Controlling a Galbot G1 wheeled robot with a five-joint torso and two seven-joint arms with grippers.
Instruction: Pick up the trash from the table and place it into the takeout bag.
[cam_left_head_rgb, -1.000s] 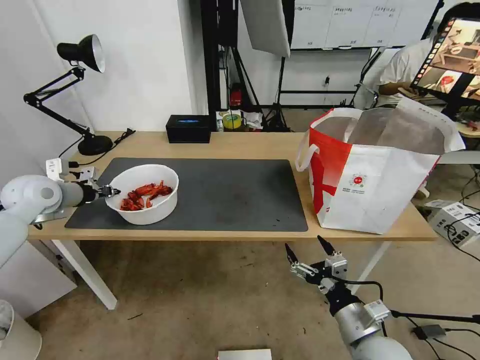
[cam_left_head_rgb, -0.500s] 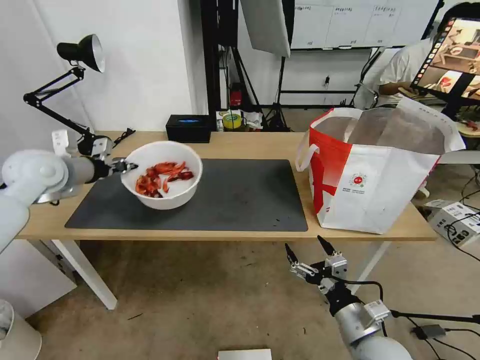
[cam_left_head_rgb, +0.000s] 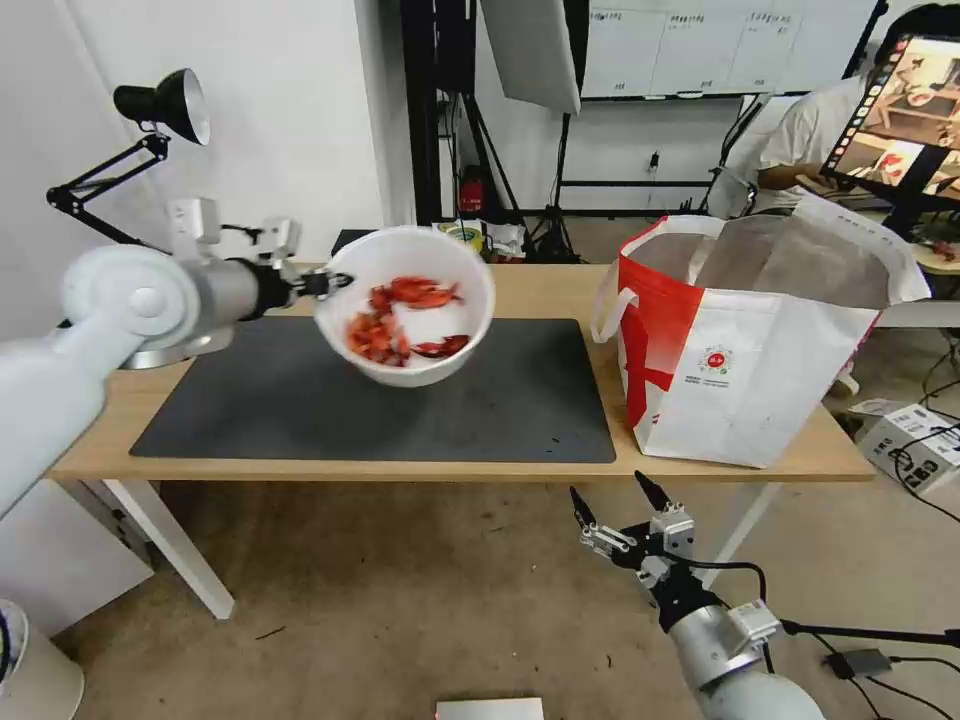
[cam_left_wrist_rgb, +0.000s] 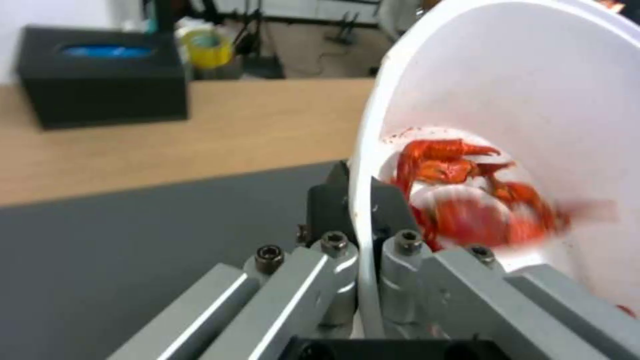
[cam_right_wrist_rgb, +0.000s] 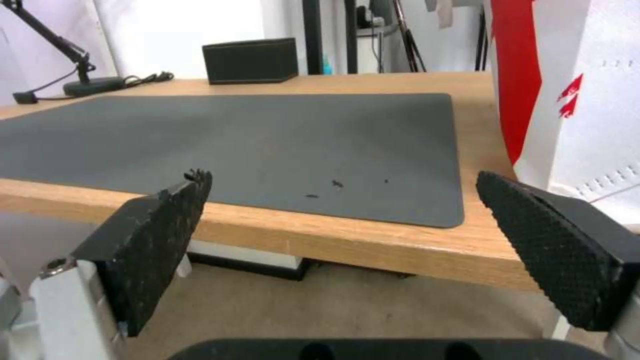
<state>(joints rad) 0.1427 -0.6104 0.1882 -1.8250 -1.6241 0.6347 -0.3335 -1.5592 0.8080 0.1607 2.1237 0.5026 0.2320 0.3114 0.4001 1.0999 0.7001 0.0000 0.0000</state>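
Observation:
My left gripper (cam_left_head_rgb: 330, 284) is shut on the rim of the white round bowl (cam_left_head_rgb: 405, 305) of red crayfish shells, the trash, which hangs tilted in the air above the dark grey mat (cam_left_head_rgb: 380, 395) on the table (cam_left_head_rgb: 520, 285). In the left wrist view the bowl's rim (cam_left_wrist_rgb: 363, 200) runs between the fingers (cam_left_wrist_rgb: 327, 200), with red shells (cam_left_wrist_rgb: 467, 195) inside. The takeout bag (cam_left_head_rgb: 750, 340) stands open on the table's right end, white with red side panels. Below the table's front edge, my right gripper (cam_left_head_rgb: 610, 505) hangs open with nothing in it; its pads (cam_right_wrist_rgb: 153, 240) face the mat (cam_right_wrist_rgb: 267, 145).
A black desk lamp (cam_left_head_rgb: 160, 105) stands at the table's back left, and a black box (cam_left_wrist_rgb: 100, 75) sits at the back edge behind the bowl. A person sits at a screen behind the bag. Cables and a small box lie on the floor at the right.
My left gripper has lifted the bowl off the mat and carried it up and to the right, toward the bag; the bowl now tilts. The right arm has stayed still.

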